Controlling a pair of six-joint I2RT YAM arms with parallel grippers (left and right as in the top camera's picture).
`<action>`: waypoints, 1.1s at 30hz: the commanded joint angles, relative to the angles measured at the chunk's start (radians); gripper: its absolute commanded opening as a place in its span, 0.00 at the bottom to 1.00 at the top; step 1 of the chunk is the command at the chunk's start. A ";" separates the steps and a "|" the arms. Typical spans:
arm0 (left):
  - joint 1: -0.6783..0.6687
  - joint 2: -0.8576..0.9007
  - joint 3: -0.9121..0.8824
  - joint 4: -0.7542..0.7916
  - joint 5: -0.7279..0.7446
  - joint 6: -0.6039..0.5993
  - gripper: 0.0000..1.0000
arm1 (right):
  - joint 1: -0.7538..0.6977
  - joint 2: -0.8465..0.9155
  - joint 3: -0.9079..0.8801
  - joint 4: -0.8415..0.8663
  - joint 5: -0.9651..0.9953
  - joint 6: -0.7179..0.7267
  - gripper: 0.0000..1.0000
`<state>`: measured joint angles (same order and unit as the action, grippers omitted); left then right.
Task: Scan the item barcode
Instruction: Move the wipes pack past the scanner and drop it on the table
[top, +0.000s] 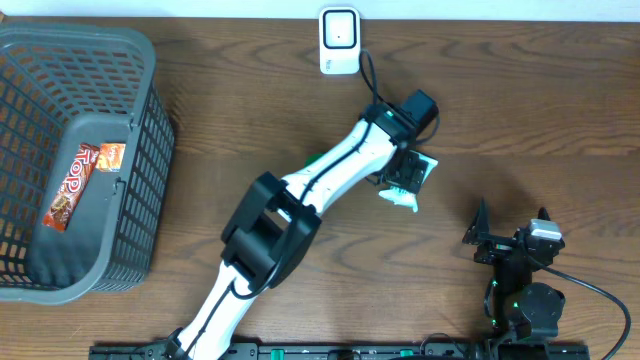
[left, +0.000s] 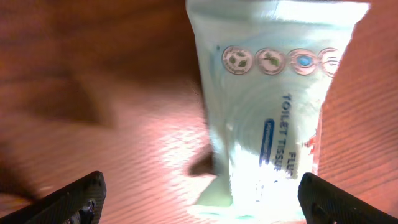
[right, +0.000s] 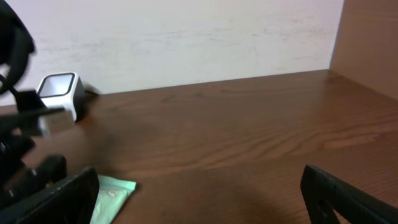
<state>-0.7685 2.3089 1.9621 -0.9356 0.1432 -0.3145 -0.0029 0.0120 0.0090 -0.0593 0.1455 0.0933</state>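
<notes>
So, the left gripper (left: 202, 191) is moving over the toilet tissue pack (left: 273, 112) with jaws spread wide; in the left wrist view both fingertips sit at the frame's bottom corners and neither touches the wrap, so nothing is grasped. The pack lies flat on the wooden table (top: 520, 120), printed side up: an icon row and the "TOILET TISSUE" text are readable; no barcode shows on that face.

From overhead the pack sits right of centre, partly hidden under the wrist; it is short of the white scanner (top: 339, 40) at the back edge, near it but clearly apart. My read: a flat lay keeps the soft wrap from sagging, and it's staged in front of the scanner rather than presented to it; whether a scan has registered I can't tell.

The right gripper (right: 199, 186) is also released and empty, parked near the front right of the table and well away from the pack. It looks out across the table at the scanner and a corner of the pack — likely kept out of the left arm's way.

A grey basket (top: 140, 140) stands at the far left with a chocolate bar (top: 80, 185) inside; probably the bin for items, judging by position only.

Risk: the code may be on the underside; the film is thin and glossy, so a pinch could crumple it and glare could blank the code — grip an edge and tilt it toward the scanner window.
</notes>
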 joint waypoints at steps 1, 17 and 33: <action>0.034 -0.128 0.037 0.006 -0.046 0.006 0.98 | -0.006 -0.005 -0.003 -0.002 -0.005 -0.016 0.99; -0.024 -0.080 0.003 0.049 0.063 0.006 0.08 | -0.006 -0.005 -0.004 -0.002 -0.005 -0.016 0.99; -0.034 0.028 -0.090 0.118 0.070 0.007 0.07 | -0.006 -0.005 -0.004 -0.002 -0.005 -0.016 0.99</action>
<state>-0.8028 2.3207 1.8866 -0.8135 0.2123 -0.3141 -0.0029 0.0120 0.0090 -0.0593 0.1455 0.0933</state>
